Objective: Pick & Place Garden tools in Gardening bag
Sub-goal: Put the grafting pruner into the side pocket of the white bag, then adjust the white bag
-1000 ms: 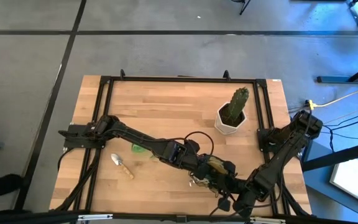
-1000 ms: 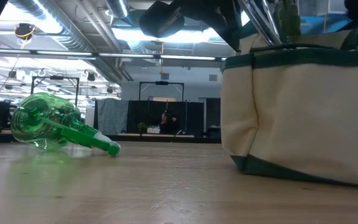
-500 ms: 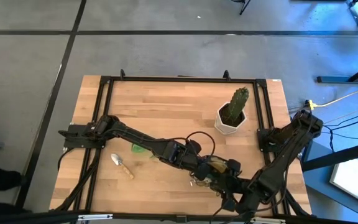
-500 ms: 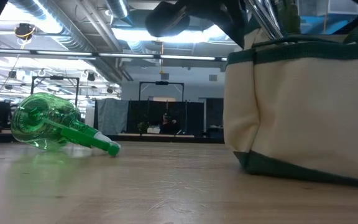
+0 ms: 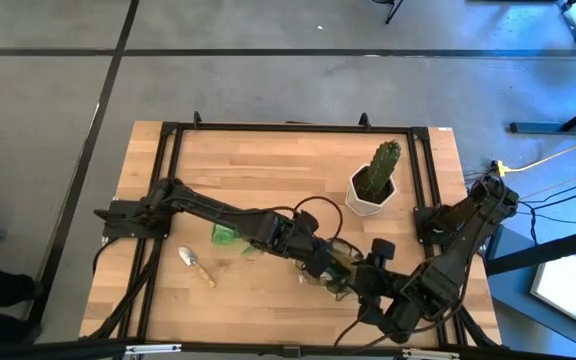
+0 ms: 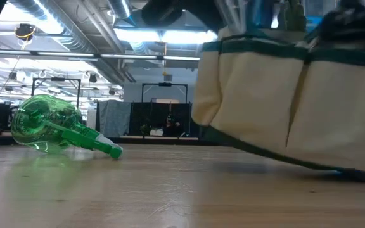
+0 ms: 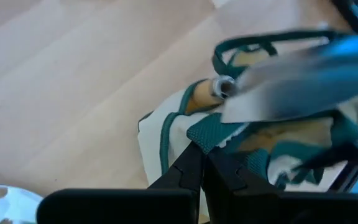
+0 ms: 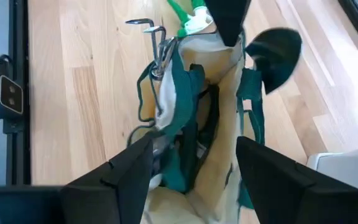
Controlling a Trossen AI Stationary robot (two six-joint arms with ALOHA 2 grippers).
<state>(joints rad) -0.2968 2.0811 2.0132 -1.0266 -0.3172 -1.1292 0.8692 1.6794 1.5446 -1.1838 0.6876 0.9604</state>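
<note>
The khaki gardening bag [image 5: 336, 262] with dark green trim stands tilted near the table's front edge. My left gripper [image 7: 202, 155] is shut on its rim. A trowel's silver blade [image 7: 291, 81] and wooden handle [image 7: 199, 94] stick out of the bag, as do the bent metal prongs of a hand fork. My right gripper [image 8: 194, 155] hovers open over the bag's near side [image 5: 366, 278], touching nothing. A green spray bottle [image 6: 49, 126] lies on its side on the table, left of the bag [image 5: 226, 236]. Another trowel [image 5: 196, 266] lies flat nearer the left. My left gripper pinches the bag's green-trimmed rim [image 7: 211, 135] between its two shut fingers. It comes slanting down from the table's left side. The bag [image 6: 284, 107] hangs tilted from that hold: one bottom edge is raised, and the other [image 6: 360, 174] stays on the table.
A cactus in a white pot [image 5: 371, 192] stands at the back right, close behind the bag. A black frame rail [image 5: 268, 127] runs around the tabletop. Bare wood lies across the far left half of the table [image 5: 258, 180].
My left gripper has risen and drawn toward the table's left with the bag's rim. The bag has tipped: the pulled side has come off the table and shifted left, while the opposite bottom edge stays down. My right gripper has lifted up and away from the bag.
</note>
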